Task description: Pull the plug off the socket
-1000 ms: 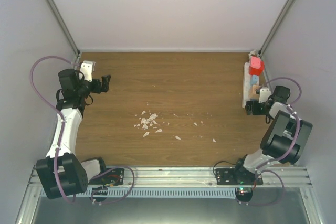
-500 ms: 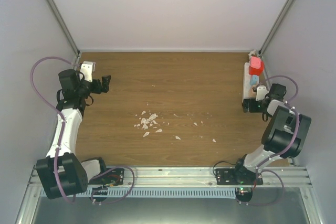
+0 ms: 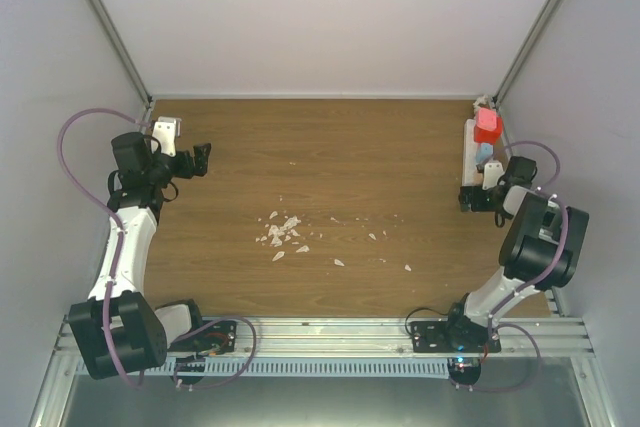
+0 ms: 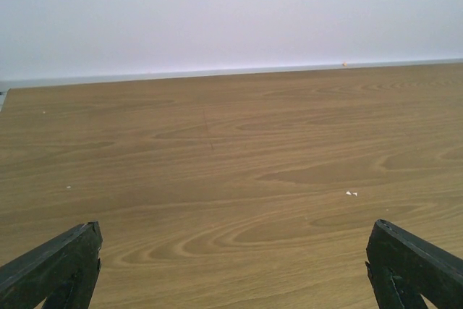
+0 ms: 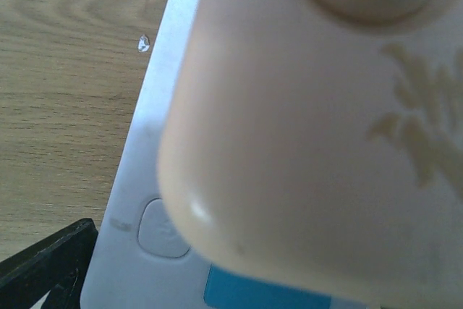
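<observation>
Socket strip [image 3: 468,152] lies on the table [image 3: 350,157] against the right wall, long axis running near to far. One strip.

I count three plugs on it: a red plug [image 3: 487,126] at the far end, a light-blue one in the middle and a cream plug [image 5: 304,128] nearer the arm. A blue panel [image 5: 264,291] shows below the cream plug. I can't tell if more plugs are hidden.

Right gripper [image 3: 480,197] sits over the strip's near end. The cream plug is straight ahead and very close, filling the wrist view. Jaws stand wide. I see only one finger [image 5: 43,269], clear of the plug, nothing clamped.

Left gripper [image 3: 203,159] is well apart at the table's left side, fingers spread, holding nothing. The right arm is plainly the nearer; I judge the pull is its job.

Loose white crumbs [image 3: 282,229] lie mid-table, too many to count.
</observation>
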{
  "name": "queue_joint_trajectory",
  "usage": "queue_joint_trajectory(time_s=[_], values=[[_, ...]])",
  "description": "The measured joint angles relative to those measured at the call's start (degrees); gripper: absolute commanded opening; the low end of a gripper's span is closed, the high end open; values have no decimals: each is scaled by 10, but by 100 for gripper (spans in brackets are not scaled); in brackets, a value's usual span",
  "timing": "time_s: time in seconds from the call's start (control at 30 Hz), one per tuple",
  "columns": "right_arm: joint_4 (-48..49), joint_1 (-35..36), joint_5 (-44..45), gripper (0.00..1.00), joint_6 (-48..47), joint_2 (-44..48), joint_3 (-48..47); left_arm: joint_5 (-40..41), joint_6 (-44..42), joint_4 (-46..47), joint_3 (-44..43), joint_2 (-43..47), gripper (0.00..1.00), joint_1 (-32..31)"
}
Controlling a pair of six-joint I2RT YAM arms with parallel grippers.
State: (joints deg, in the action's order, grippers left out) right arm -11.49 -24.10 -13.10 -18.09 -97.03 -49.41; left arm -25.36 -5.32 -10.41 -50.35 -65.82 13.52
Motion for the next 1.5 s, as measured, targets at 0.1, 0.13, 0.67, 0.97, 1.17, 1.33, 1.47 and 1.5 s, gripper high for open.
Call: queue_joint_trajectory(time_s=[0.1,0.13,0.67,0.97,1.17,1.33,1.47,1.5], values=[[4,2,6,90,2,-3,0,2,0,0,0,0,99,0],[4,2,7,88,3,-3,0,2,0,0,0,0,99,0],[2,42,14,69,4,-3,-2,12,3,3,1,0,99,0],[-11,142,-4,68,-33,-2,-5,2,3,4,5,0,99,0],[-25,210,-20,66,-57,-2,-8,0,3,4,8,0,99,0],[-33,272,-22,66,-69,-2,-11,-3,3,17,24,10,99,0],[-42,319,-35,64,-86,2,-10,-4,3,31,44,31,99,0],[-45,331,-38,64,-93,3,-10,-6,2,36,47,36,99,0]])
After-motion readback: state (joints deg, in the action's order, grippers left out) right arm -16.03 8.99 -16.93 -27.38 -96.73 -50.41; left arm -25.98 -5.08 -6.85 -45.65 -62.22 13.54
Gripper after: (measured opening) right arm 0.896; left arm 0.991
